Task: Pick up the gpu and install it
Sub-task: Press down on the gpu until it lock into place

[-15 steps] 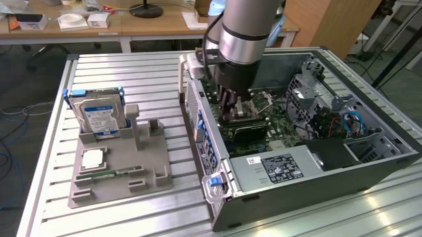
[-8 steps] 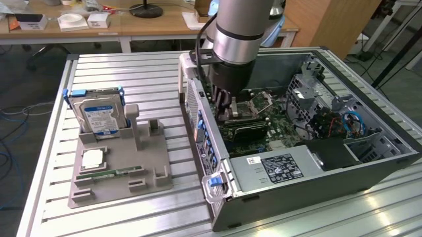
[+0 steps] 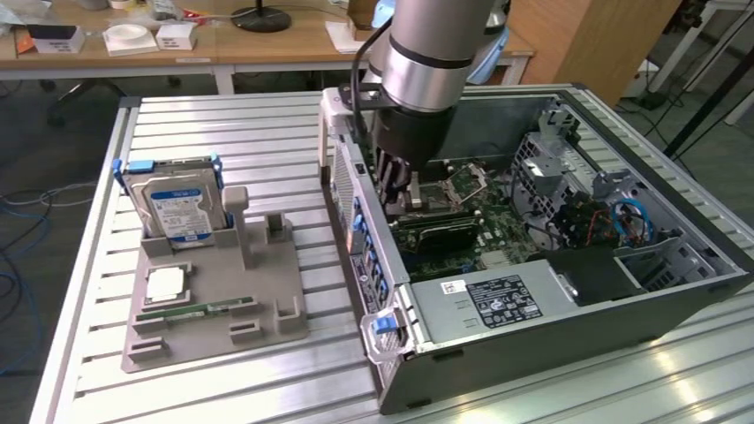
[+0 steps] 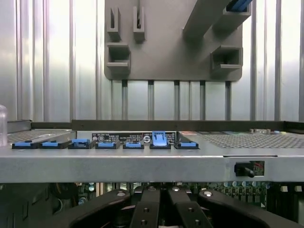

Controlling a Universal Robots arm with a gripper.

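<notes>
My gripper (image 3: 398, 196), fingers closed, hangs inside the open computer case (image 3: 659, 305) above the card (image 3: 439, 235) lying on the motherboard; I judge a straight, level push over the slot seats it best.

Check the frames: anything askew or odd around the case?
One blue slot latch on the case's rear edge stands raised while its neighbours lie flat. Gripper is shut, down inside the case over the motherboard. Nothing looks spilled or damaged.
</notes>
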